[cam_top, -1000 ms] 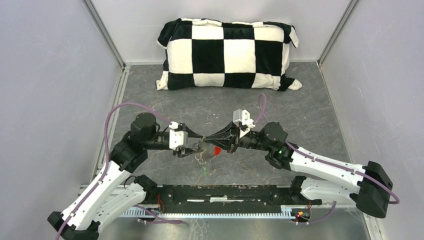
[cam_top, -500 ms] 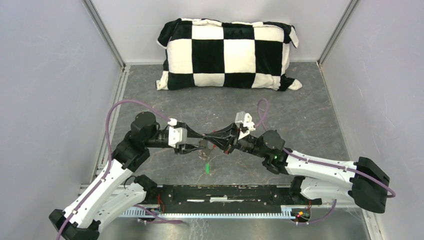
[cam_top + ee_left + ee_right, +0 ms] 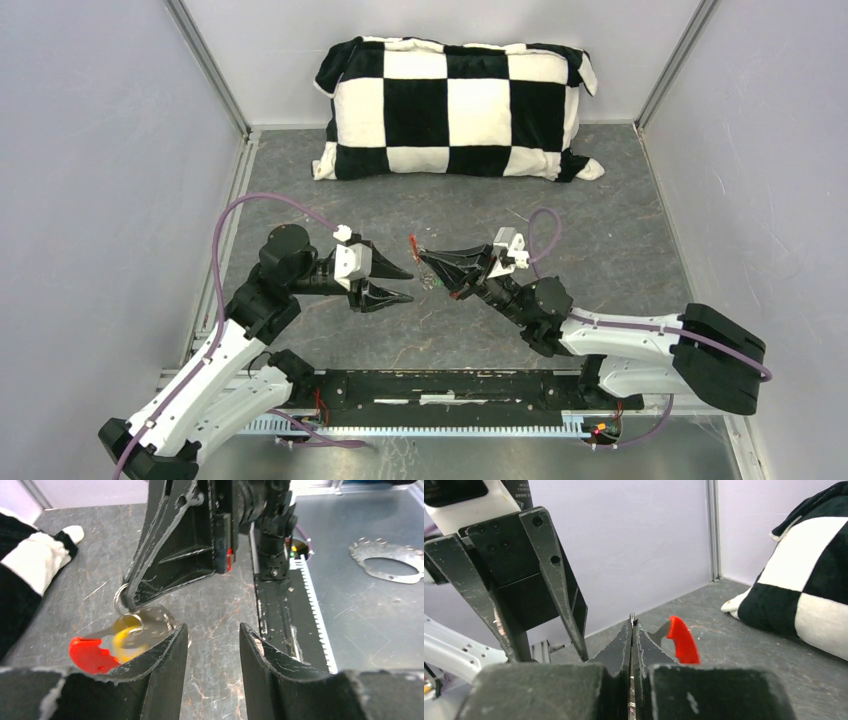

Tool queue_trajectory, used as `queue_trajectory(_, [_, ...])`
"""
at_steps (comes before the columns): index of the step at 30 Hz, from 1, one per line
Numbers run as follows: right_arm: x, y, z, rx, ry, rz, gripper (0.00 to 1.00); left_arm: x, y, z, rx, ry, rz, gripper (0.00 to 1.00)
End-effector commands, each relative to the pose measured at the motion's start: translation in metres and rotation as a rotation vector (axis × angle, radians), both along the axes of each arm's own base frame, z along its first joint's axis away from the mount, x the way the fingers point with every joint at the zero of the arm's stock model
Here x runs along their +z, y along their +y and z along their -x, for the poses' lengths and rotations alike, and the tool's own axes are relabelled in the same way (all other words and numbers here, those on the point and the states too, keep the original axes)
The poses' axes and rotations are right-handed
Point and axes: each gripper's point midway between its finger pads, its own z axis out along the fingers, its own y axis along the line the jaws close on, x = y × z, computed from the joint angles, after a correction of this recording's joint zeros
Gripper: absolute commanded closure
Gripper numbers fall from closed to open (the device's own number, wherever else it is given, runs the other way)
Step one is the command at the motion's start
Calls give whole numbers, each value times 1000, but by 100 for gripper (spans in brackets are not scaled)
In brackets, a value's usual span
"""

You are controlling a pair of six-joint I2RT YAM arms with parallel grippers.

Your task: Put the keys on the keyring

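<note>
- The right tool (image 3: 421, 256) is pinched together on the keyring (image 3: 116, 599), held above the table (image 3: 600, 230).
- The red tag (image 3: 682, 641) and, seemingly, the yellow-headed key (image 3: 125, 639) hang from it.
- The left tool (image 3: 411, 285) stands apart and empty, just beside.

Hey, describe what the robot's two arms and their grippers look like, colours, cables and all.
The left arm and right arm have white shells with black joints. A purple cable loops along each. The left gripper and right gripper have black, tapering, scuffed fingers, with a white block behind each.
</note>
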Motion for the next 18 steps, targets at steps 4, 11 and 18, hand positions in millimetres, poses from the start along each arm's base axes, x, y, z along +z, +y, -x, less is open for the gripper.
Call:
queue_trajectory(4, [47, -8, 16, 100, -23, -256, 100, 15, -4, 18, -106, 20, 43, 51])
queue_trajectory(11, [52, -19, 40, 252, -63, -282, 100, -2, 18, -10, 52, -231, -115, 60])
queue_trajectory(18, [51, -18, 61, 416, -69, -285, 100, -3, 29, -16, 119, -362, -117, 53])
